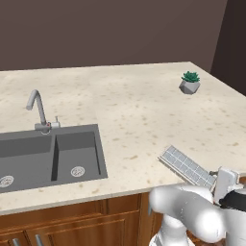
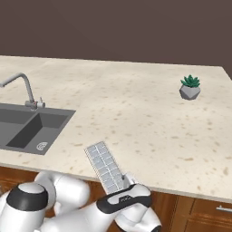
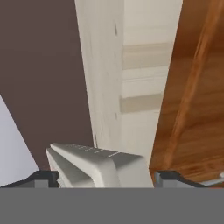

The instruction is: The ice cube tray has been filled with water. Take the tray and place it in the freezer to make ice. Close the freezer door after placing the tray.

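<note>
Ice cube tray [image 2: 105, 166] held tilted in the air at lower centre of right base view, overhanging counter [image 2: 149, 118] front edge. Gripper [image 3: 105, 177] straddling tray's near end, fingertips [image 3: 43, 177] flanking and clamping it.

In the hand view, the white end of the ice cube tray [image 3: 98, 164] sat between the two dark fingers [image 3: 43, 177], one at each side of it. Behind it ran the pale tabletop [image 3: 131, 70] edge, with brown wooden cabinet [image 3: 197, 109] front alongside.
</note>
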Controlling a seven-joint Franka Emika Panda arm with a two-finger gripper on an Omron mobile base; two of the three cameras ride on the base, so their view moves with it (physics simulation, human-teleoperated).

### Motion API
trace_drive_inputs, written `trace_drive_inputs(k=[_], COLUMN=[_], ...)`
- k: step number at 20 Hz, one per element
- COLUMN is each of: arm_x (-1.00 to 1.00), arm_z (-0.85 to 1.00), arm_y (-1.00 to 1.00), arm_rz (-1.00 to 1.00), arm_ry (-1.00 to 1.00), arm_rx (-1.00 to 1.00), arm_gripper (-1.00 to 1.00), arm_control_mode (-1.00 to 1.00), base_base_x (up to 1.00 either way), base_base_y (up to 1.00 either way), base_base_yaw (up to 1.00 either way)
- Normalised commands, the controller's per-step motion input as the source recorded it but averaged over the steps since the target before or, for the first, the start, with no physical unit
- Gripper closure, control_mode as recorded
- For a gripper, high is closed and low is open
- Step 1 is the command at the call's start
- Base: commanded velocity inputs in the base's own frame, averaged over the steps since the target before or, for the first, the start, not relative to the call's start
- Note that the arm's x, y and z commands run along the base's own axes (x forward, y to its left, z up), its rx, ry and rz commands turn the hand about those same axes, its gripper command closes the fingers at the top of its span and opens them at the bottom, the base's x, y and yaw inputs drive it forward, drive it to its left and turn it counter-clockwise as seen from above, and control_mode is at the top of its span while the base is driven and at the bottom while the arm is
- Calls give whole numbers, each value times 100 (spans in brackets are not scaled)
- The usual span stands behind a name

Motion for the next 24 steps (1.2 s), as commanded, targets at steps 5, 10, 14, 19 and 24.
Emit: trace_drive_inputs(k=[5, 10, 14, 19, 24], arm_x=[1, -1, 0, 0, 0], arm_z=[41, 100, 100, 84, 51], arm_y=[34, 11, 11, 42, 62], arm_rz=[-7, 0, 0, 0, 0], arm_ry=[0, 0, 0, 7, 19], arm_rx=[0, -3, -5, -7, -5], arm_gripper=[100, 100, 100, 100, 100], arm_control_mode=[-100, -100, -100, -100, -100], base_base_x=[0, 0, 0, 0, 0], base_base_y=[0, 0, 0, 0, 0], base_base_yaw=[0, 0, 0, 0, 0])
